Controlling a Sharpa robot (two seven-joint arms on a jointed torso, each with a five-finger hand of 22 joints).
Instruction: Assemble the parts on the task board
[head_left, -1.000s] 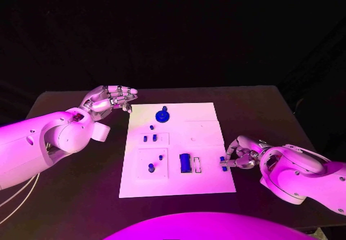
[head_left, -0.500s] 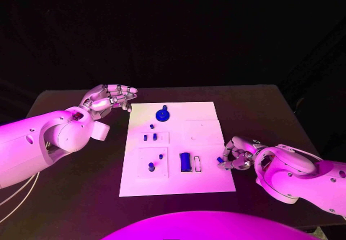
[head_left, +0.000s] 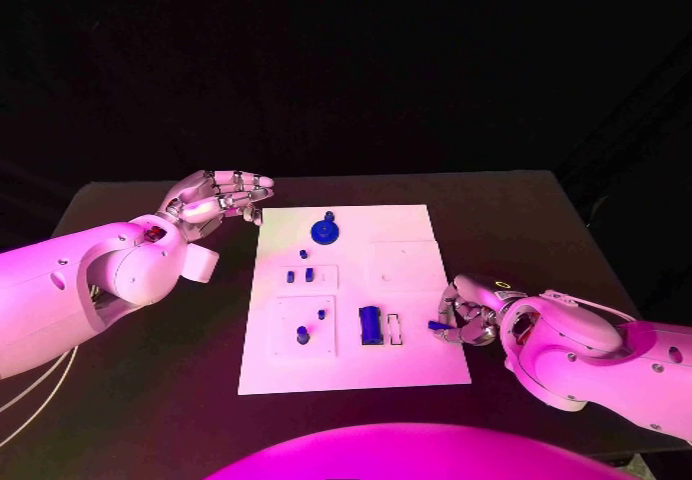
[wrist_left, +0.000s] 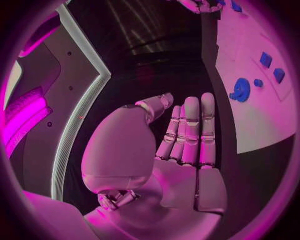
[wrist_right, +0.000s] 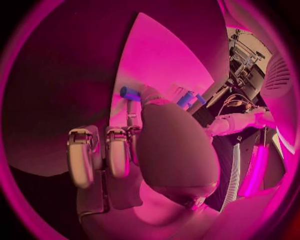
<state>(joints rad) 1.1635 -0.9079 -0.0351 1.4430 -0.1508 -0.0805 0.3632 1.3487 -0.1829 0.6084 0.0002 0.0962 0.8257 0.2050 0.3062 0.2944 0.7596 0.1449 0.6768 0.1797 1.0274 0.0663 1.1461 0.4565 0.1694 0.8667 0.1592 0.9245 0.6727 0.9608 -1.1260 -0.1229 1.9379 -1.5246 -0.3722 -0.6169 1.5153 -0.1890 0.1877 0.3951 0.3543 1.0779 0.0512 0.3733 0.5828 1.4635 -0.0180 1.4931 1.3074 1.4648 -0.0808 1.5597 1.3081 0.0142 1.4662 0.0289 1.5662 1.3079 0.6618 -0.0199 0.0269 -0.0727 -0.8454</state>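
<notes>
Two bulky robot arms with smooth, rounded white shells. The left arm (head_left: 101, 285) has a small dark round fitting near its wrist and thin pale cables hanging beneath it. Each arm ends in a silver metal hand: the left hand (head_left: 219, 197) and right hand (head_left: 469, 312) have segmented fingers with visible mechanical links.

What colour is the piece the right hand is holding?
Blue: the small part pinched by the right hand, clearest in the head view.
</notes>
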